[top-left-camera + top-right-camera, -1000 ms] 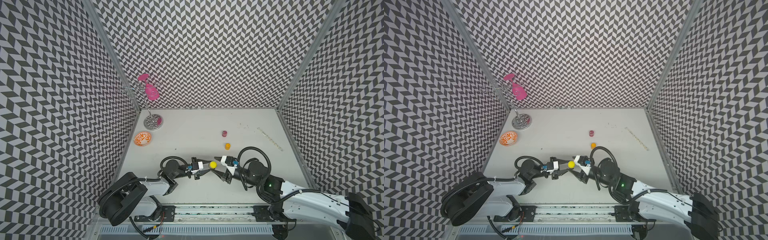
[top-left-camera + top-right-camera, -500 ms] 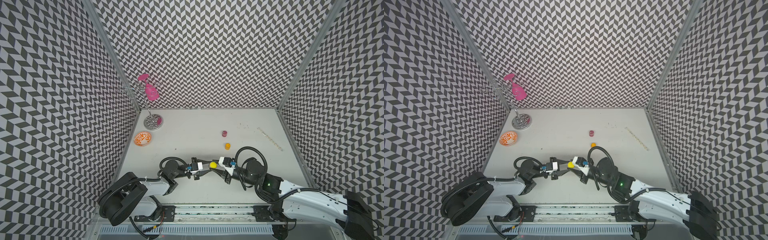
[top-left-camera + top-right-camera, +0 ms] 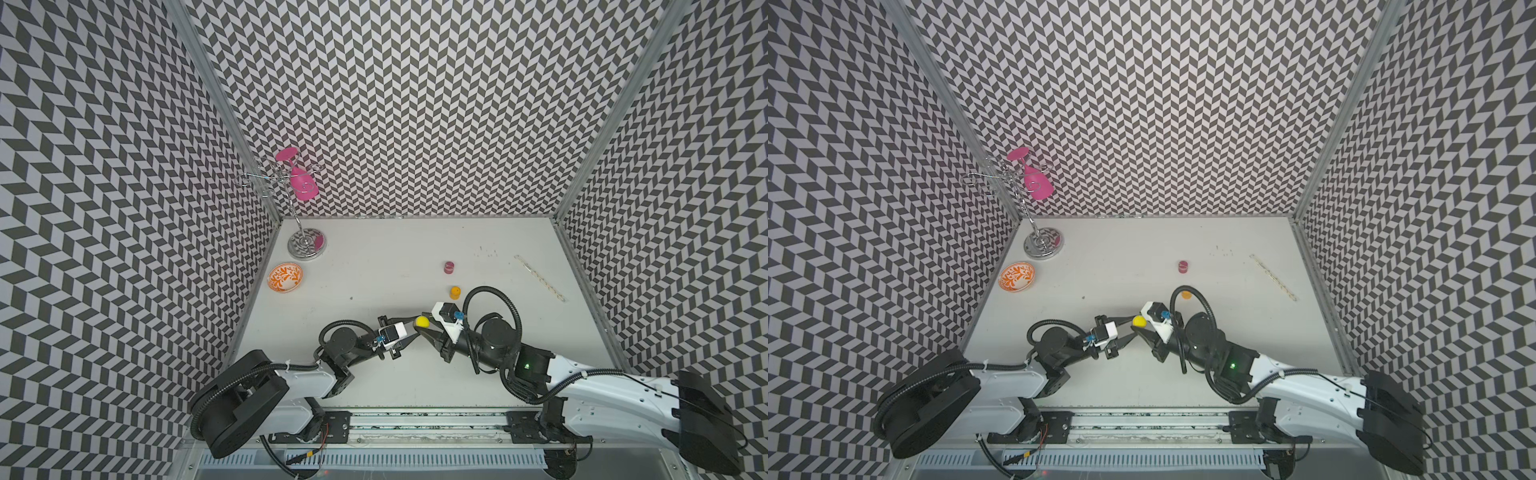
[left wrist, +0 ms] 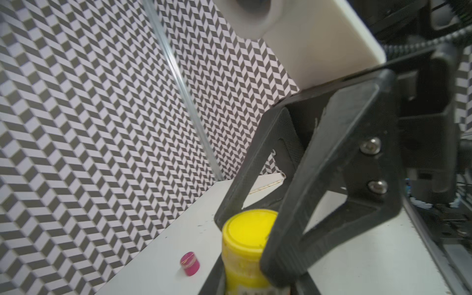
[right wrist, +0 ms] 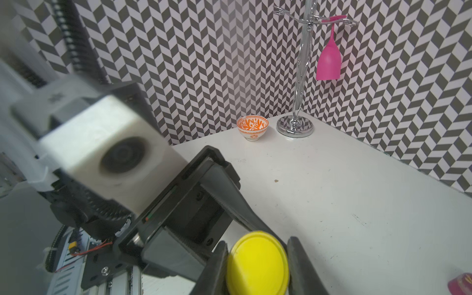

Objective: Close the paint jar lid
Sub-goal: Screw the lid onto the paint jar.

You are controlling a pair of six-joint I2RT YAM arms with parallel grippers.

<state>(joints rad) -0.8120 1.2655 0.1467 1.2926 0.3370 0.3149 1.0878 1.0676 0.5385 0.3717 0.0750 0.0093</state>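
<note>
- left arm (image 3: 307, 376) and right arm (image 3: 602, 380): white shells, black joints
- black ribbed cables (image 3: 484, 288) looped at each wrist
- white camera block (image 3: 395, 331) on each wrist
- small green light (image 3: 528, 366) on the right arm
- right end effector (image 4: 249, 245): black triangular open-frame fingers (image 4: 327, 184), two silver screws (image 4: 370, 146)
- big black round housings (image 3: 237, 399) at the arm bases

**Surface finishes.** We see a round yellow plastic lid (image 5: 256, 263), smooth with a soft sheen, on a yellow plastic paint jar (image 4: 241, 273) whose wall is smeared. The matt black plastic fingers (image 4: 319, 178) of the right gripper (image 4: 249, 242) show a fine grain and carry bright metal screws (image 4: 370, 146). We also note the mirror-polished chrome metal stand (image 5: 295, 127), the glossy pink goblet (image 5: 329, 61), the glazed orange-and-white bowl (image 5: 252, 126) and the matt, scuffed white tabletop (image 5: 344, 194).
</note>
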